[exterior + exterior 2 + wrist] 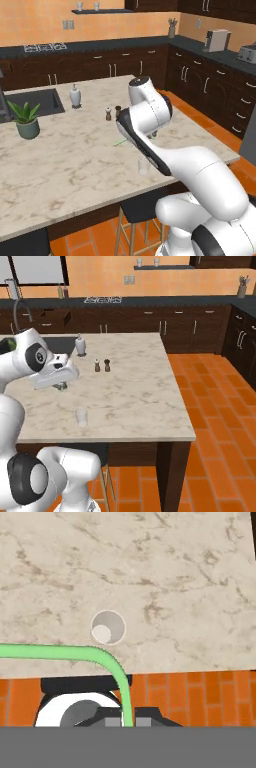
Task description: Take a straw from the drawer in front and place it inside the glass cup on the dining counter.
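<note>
One thin light-green straw (116, 671), pinched at its end between the gripper's (128, 722) closed tips, looks light and bendy; the small clear glass cup (107, 627) stands near the marbled counter's (165, 572) front edge.

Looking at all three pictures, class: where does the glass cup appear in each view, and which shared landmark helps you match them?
Left base view: the glass cup stands near the dining counter's front edge, beside the arm.
Right base view: lower left of centre, near the front edge.
Hand view: seen from above, left of centre.
Shared landmark: the counter's front edge over the orange floor.
</note>
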Controlling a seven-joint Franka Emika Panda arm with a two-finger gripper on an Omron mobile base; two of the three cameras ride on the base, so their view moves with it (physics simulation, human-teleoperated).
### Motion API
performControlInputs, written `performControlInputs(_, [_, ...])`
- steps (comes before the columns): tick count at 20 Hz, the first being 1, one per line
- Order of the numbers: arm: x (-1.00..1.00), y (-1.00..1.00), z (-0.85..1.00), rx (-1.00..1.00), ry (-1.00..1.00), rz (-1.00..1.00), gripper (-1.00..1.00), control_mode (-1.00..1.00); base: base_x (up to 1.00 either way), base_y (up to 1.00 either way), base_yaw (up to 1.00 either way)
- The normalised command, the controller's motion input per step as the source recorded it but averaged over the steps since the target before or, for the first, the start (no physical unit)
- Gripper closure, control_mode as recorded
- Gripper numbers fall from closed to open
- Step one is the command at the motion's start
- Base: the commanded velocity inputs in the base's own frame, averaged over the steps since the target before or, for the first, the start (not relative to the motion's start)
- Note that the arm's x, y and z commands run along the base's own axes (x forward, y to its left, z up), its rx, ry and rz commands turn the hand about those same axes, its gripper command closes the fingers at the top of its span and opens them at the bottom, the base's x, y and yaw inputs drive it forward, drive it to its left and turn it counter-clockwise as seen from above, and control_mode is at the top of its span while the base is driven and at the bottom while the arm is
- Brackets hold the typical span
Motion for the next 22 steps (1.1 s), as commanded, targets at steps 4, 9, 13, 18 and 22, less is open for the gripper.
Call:
performControlInputs(4, [-0.08, -0.19, 0.16, -0.42, -0.03, -0.05, 1.00, -1.00, 0.00, 0.00, 0.00])
performControlInputs(9, [-0.03, -0.07, 0.03, -0.42, 0.00, -0.08, 1.00, -1.00, 0.00, 0.00, 0.00])
performControlInputs(13, [0.00, 0.00, 0.07, -0.49, 0.00, -0.22, 1.00, -1.00, 0.00, 0.00, 0.00])
performControlInputs(18, [-0.03, 0.00, 0.09, -0.44, 0.00, -0.25, 1.00, -1.00, 0.00, 0.00, 0.00])
performControlInputs(22, [-0.17, 0.00, 0.13, -0.31, -0.02, -0.20, 1.00, -1.00, 0.00, 0.00, 0.00])
